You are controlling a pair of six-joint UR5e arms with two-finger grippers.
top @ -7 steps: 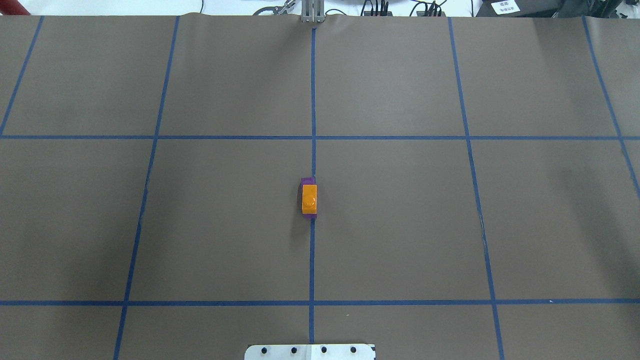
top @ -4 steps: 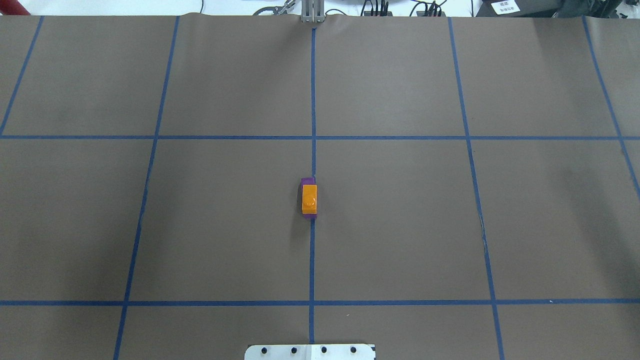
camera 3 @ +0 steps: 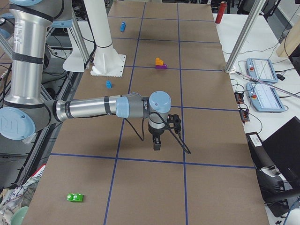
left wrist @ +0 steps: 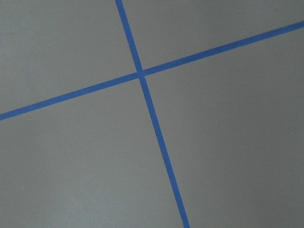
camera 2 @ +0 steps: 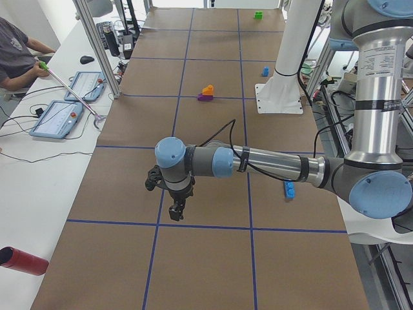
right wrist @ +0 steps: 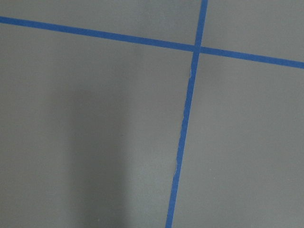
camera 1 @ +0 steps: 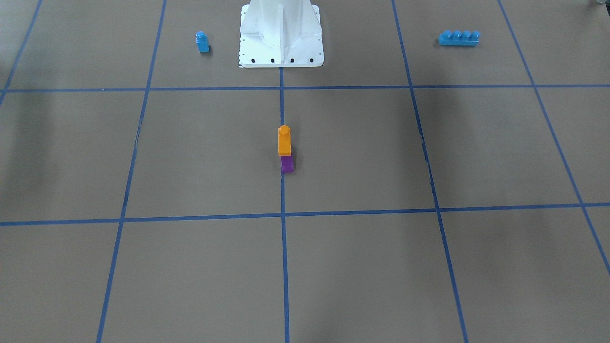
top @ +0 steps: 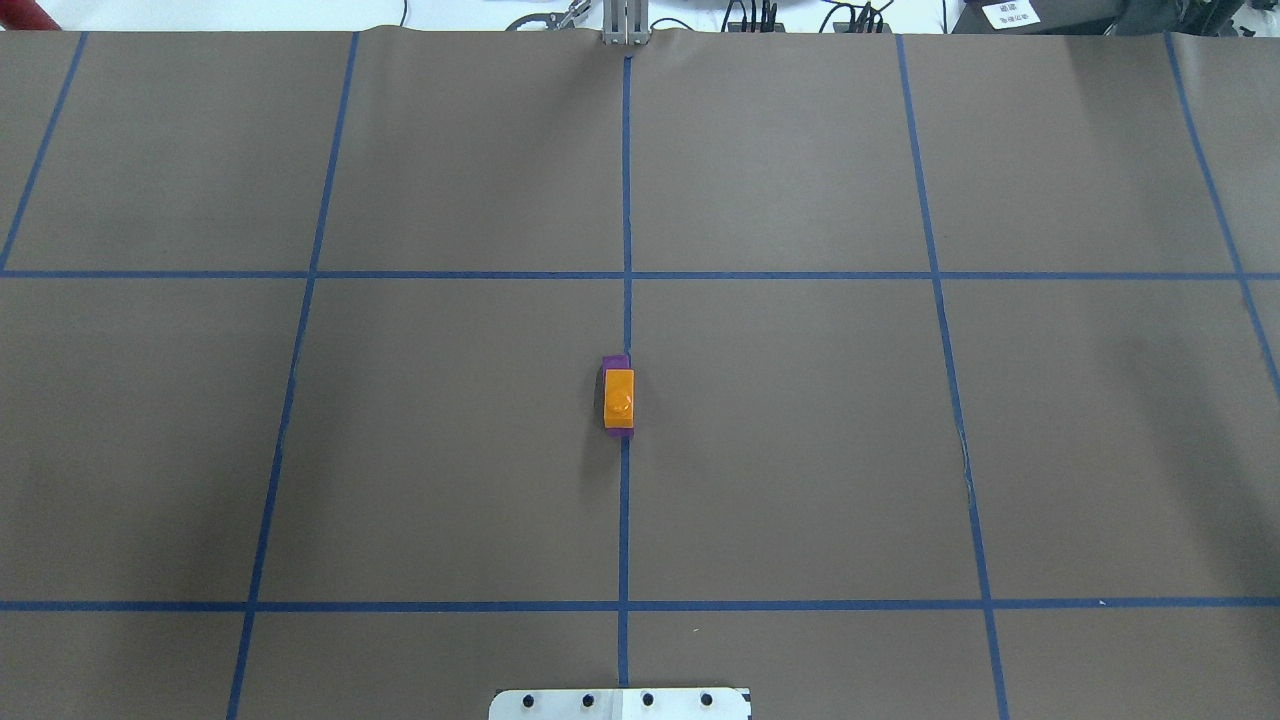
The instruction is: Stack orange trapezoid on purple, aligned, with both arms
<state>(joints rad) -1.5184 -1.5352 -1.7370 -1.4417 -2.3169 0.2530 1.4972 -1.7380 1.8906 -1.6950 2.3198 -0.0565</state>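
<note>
The orange trapezoid (top: 619, 398) sits on top of the purple brick (top: 616, 362) at the table's middle, on the centre tape line. The stack also shows in the front view, orange (camera 1: 284, 141) above purple (camera 1: 287, 165). The purple brick sticks out a little past the orange one on the far side. No gripper touches the stack. My left gripper (camera 2: 175, 210) hangs over the table far from the stack, seen only in the exterior left view. My right gripper (camera 3: 156, 143) hangs likewise, seen only in the exterior right view. I cannot tell whether either is open or shut. Both wrist views show only tape lines.
A small blue single-stud brick (camera 1: 202, 42) and a long blue four-stud brick (camera 1: 459, 38) lie either side of the white base plate (camera 1: 281, 59). A green brick (camera 3: 75, 197) lies near the table's right end. A red cylinder (camera 2: 22, 260) and an operator are at the far side.
</note>
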